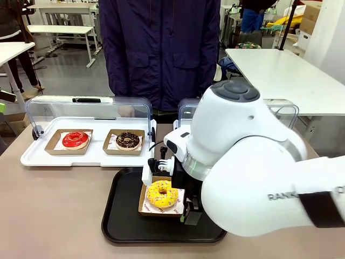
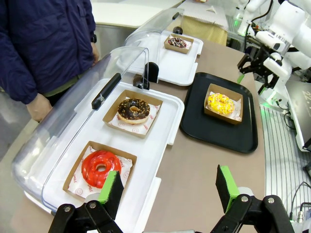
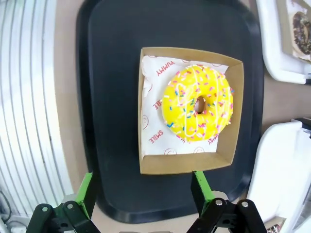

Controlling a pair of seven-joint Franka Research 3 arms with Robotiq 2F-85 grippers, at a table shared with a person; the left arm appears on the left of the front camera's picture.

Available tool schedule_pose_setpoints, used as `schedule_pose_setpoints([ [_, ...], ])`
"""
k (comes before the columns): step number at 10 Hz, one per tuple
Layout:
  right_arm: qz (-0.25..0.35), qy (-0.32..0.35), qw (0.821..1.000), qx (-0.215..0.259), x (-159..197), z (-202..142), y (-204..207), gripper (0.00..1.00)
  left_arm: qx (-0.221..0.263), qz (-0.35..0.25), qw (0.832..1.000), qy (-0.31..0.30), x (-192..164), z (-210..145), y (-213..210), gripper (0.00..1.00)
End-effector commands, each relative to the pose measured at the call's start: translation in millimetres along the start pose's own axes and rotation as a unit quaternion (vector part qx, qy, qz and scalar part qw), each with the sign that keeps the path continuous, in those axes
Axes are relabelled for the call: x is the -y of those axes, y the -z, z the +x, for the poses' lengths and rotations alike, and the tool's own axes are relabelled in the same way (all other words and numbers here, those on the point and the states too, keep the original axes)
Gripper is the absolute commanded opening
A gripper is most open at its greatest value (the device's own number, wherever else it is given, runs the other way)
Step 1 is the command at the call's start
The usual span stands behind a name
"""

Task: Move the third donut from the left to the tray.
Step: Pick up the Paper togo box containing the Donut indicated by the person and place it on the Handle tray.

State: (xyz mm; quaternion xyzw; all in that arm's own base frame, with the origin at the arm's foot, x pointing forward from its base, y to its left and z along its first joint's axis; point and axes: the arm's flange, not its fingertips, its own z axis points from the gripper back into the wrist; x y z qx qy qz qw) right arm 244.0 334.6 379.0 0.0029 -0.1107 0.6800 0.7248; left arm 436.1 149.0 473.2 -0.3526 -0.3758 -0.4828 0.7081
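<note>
In the front view, a white display tray with a raised clear lid lies on the tabletop at about 9 o'clock. It carries two donuts, each in its own cardboard holder: the red-iced donut on the left and the dark chocolate donut just beside it on the right. A person in a dark blue jacket stands at 12 o'clock, behind the tabletop.

Below the display tray, near 6 o'clock, lies the black tray. The yellow donut with coloured sprinkles sits in its brown cardboard holder on this tray, and the holder rests flat. The right gripper hangs low by the holder with its jaws apart – both green pads are short of the cardboard's near edge. In the right wrist view both fingers stand wide open, with the holder beyond them toward 12 o'clock and white printed paper under the donut.

In the left wrist view the left gripper is high above the tabletop edge, its jaws also apart and holding nothing. A second display tray with one more dark donut lies at 12 o'clock there.
</note>
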Motion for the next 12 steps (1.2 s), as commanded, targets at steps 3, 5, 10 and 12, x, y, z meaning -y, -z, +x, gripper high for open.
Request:
schedule_pose_setpoints([
  [3, 0.003, -0.001, 1.000, 0.002, -5, 0, -13, 1.00, -0.008, -0.005, 1.000, -0.002, 2, 1, -1, 1.00],
  [5, 0.003, -0.001, 1.000, 0.002, -5, 0, -13, 1.00, -0.008, -0.005, 1.000, -0.002, 2, 1, -1, 1.00],
  [10, 0.003, -0.001, 1.000, 0.002, -5, 0, -13, 1.00, -0.008, -0.005, 1.000, -0.002, 2, 1, -1, 1.00],
  [12, 0.003, -0.001, 1.000, 0.002, -5, 0, -13, 1.00, -0.008, -0.005, 1.000, -0.002, 2, 1, -1, 1.00],
])
